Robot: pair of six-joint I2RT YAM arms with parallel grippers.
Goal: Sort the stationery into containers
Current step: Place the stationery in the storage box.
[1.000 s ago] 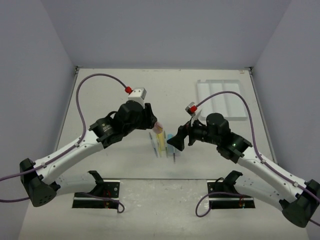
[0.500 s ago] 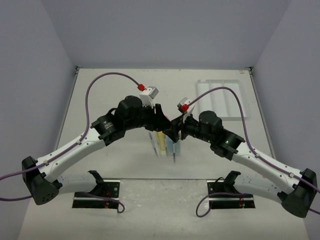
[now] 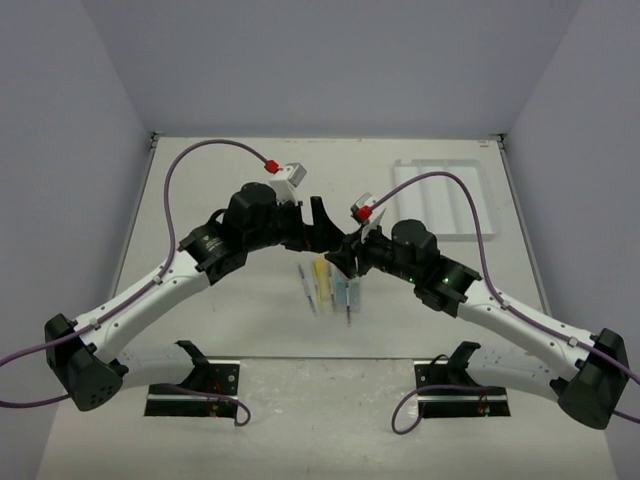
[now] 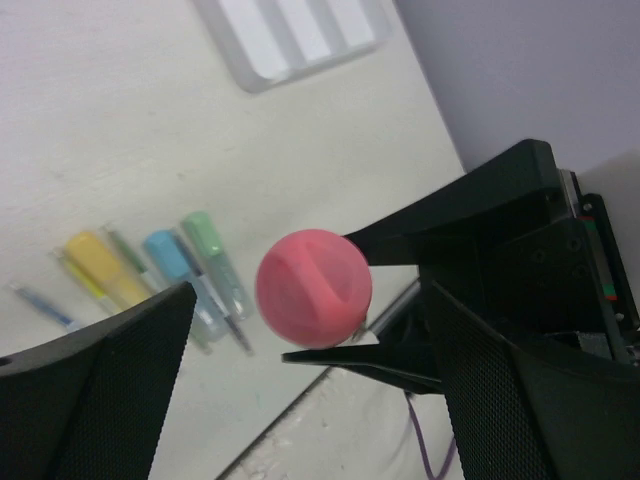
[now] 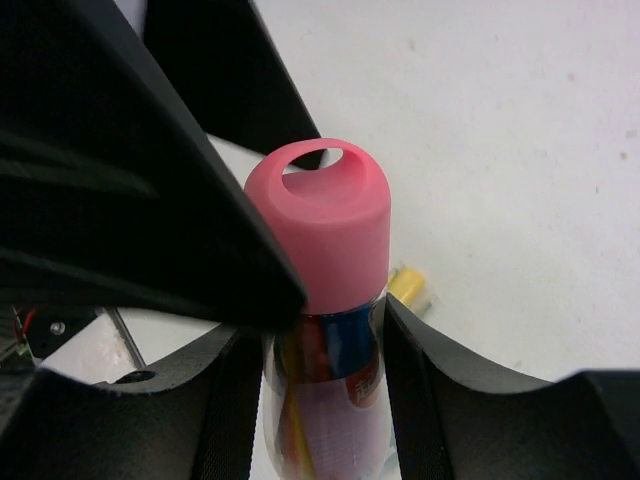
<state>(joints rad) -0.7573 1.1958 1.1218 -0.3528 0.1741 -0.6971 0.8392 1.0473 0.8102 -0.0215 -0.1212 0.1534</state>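
A stubby tube with a pink cap (image 5: 325,225) stands between the pads of my right gripper (image 5: 327,400), which is shut on its clear, printed body. The left wrist view looks at the cap (image 4: 313,288) end-on; my left gripper (image 4: 310,400) is open around it, and its fingers (image 4: 95,390) stand well clear on both sides. From above, the left gripper (image 3: 328,232) and right gripper (image 3: 343,260) meet nose to nose over the table's middle, hiding the tube. Yellow (image 3: 322,278), blue (image 3: 340,290) and green (image 3: 355,290) markers lie on the table below them. The white three-compartment tray (image 3: 440,195) sits at the back right.
Thin pale pens (image 3: 305,285) lie just left of the yellow marker. The left arm's purple cable (image 3: 200,155) loops over the left half of the table. Black clamp plates (image 3: 195,385) are fixed at the near edge.
Both arms came together over the markers. My right gripper closed on the pink-capped tube, and my left gripper then opened and let go of it.
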